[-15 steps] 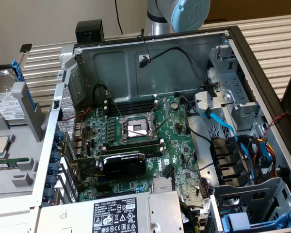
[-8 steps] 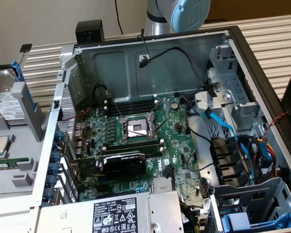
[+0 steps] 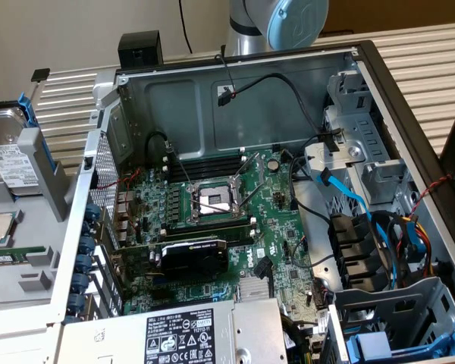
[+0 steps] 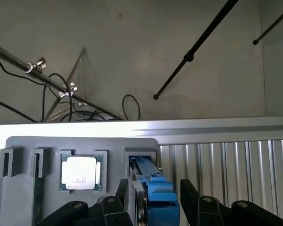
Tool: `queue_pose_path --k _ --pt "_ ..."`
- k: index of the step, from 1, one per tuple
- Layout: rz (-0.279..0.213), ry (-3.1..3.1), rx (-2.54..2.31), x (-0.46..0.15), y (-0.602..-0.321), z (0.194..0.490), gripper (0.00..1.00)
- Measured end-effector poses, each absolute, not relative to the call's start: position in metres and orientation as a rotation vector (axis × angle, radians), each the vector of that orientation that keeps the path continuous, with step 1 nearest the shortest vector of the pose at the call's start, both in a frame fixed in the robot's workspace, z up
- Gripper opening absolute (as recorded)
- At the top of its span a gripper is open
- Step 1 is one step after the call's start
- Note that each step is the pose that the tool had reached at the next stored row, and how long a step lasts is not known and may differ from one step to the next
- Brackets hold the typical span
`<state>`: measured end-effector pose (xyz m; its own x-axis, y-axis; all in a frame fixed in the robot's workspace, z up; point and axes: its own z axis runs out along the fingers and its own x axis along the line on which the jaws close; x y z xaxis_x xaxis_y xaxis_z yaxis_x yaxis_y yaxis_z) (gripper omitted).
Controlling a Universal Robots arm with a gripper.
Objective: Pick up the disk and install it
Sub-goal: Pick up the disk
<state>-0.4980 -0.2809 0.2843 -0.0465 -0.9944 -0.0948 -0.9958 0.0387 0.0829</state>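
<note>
Jaws of the gripper (image 4: 156, 188) stand wide, flanking the disk (image 4: 153, 175). Exterior view: grey holder (image 3: 51, 178) carries it, nine o'clock of the case (image 3: 189, 106).

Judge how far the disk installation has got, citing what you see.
Nothing installed yet: the disk stands in its grey holder outside the computer case. In hand: the open gripper is lined up with it, not gripping. Left: lifting it, fitting it.
</note>
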Motion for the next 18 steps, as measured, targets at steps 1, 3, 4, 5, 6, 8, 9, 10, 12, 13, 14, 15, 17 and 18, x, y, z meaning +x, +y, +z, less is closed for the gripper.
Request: queue_pose_path --k 1,3,4,5,6,8,9,10,12,13,14,15,17,18 --pt "0.194 2.255 -2.160 -0.4981 -0.2809 0.2842 0.56" --pt "0.187 2.251 -2.158 -0.4981 -0.2809 0.2841 0.56" --pt "0.184 2.250 -2.157 -0.4981 -0.2809 0.2841 0.56" --pt "0.182 2.249 -2.156 -0.4981 -0.2809 0.2841 0.56" --pt "0.180 2.248 -2.155 -0.4981 -0.2809 0.2841 0.56" --pt "0.179 2.248 -2.155 -0.4982 -0.2811 0.2840 0.56" --pt "0.179 2.248 -2.155 -0.4982 -0.2814 0.2840 0.56" --pt "0.179 2.248 -2.155 -0.4982 -0.2815 0.2840 0.56" --pt "0.179 2.248 -2.155 -0.4981 -0.2819 0.2840 0.56" --pt "0.179 2.248 -2.155 -0.4982 -0.2819 0.2841 0.56" --pt "0.179 2.248 -2.155 -0.4981 -0.2820 0.2840 0.56" --pt "0.179 2.248 -2.155 -0.4981 -0.2820 0.2841 0.56" --pt "0.179 2.248 -2.155 -0.4976 -0.2820 0.2841 0.56" --pt "0.179 2.248 -2.155 -0.4973 -0.2820 0.2840 0.56"
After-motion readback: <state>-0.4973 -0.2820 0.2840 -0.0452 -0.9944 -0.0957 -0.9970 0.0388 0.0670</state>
